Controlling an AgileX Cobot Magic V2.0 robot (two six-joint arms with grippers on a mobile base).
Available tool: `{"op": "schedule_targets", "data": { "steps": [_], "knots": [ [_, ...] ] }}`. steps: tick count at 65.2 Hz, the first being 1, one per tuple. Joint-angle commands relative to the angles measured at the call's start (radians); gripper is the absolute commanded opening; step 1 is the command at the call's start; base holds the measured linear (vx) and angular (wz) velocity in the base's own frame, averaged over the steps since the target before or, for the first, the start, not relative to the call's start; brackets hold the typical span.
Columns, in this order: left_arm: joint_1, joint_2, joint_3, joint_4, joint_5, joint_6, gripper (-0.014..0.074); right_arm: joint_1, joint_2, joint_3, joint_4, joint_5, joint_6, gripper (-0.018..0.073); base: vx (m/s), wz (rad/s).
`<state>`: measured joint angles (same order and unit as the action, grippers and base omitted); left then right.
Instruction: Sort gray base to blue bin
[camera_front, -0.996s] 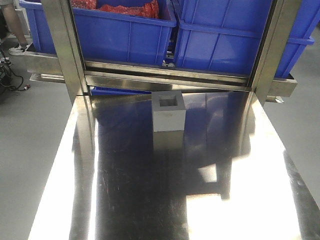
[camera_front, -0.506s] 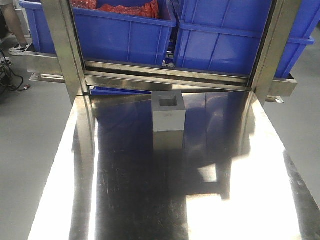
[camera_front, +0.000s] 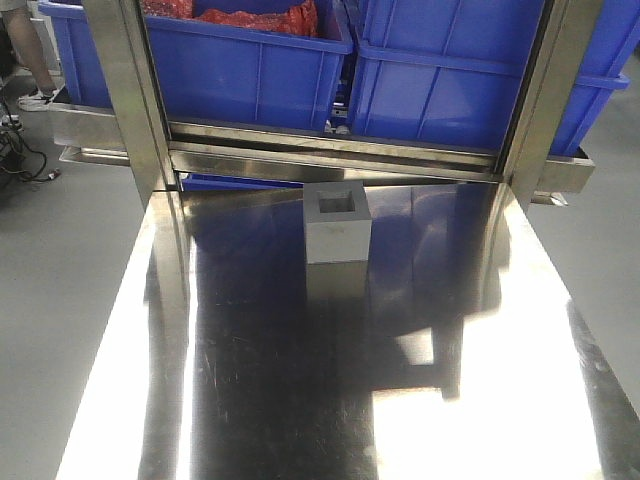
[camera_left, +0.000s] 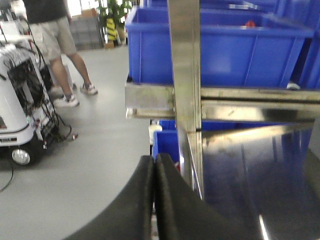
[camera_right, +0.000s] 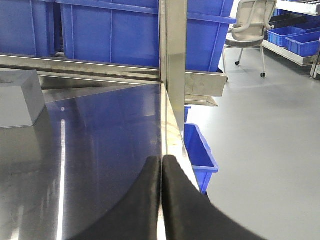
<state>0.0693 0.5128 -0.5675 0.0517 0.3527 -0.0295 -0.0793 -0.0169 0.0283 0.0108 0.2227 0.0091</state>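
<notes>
Right wrist view: gray base (camera_right: 17, 97) cut off by the left edge. Front view: blue bin (camera_front: 250, 80) loses its top to the frame edge, left end behind steel post (camera_front: 120, 100); red contents (camera_front: 260, 18) unidentifiable. Left wrist view: person (camera_left: 52, 40) headless at the top edge.

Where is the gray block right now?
In the front view the gray base stands on the shiny steel table, near the middle of its far edge, just in front of the blue bins.
</notes>
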Motion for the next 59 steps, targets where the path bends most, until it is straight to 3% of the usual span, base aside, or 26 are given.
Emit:
{"op": "schedule_targets", "data": {
  "steps": [1,13,19,24,37,41,59],
  "knots": [
    [-0.005,0.042,-0.040,-0.002,-0.066,-0.010,-0.0006,-0.001,0.001,0.000,-0.005,-0.075,-0.009,-0.0005,0.00,0.00],
    [-0.005,0.040,-0.039,-0.002,-0.070,-0.010,0.0008,-0.001,0.001,0.000,-0.005,-0.075,-0.009,-0.0005,0.00,0.00],
    [-0.005,0.040,-0.039,-0.002,-0.070,-0.010,0.0072,-0.001,0.001,0.000,-0.005,-0.075,-0.009,-0.0005,0.00,0.00],
    [-0.005,0.040,-0.039,-0.001,-0.077,-0.010,0.0176,-0.001,0.001,0.000,-0.005,-0.075,-0.009,-0.0005,0.00,0.00],
    [-0.005,0.040,-0.039,-0.001,-0.078,-0.010,0.0641,-0.001,0.001,0.000,-0.005,-0.075,-0.009,-0.0005,0.00,0.00],
    [-0.005,0.040,-0.039,-0.001,-0.077,-0.011,0.0736,-0.001,0.001,0.000,-0.005,-0.075,-0.009,-0.0005,0.00,0.00],
    [-0.005,0.040,-0.039,-0.001,-0.074,-0.011,0.0682,-0.001,0.001,0.000,-0.005,-0.075,-0.009,-0.0005,0.00,0.00]
  ]
}}
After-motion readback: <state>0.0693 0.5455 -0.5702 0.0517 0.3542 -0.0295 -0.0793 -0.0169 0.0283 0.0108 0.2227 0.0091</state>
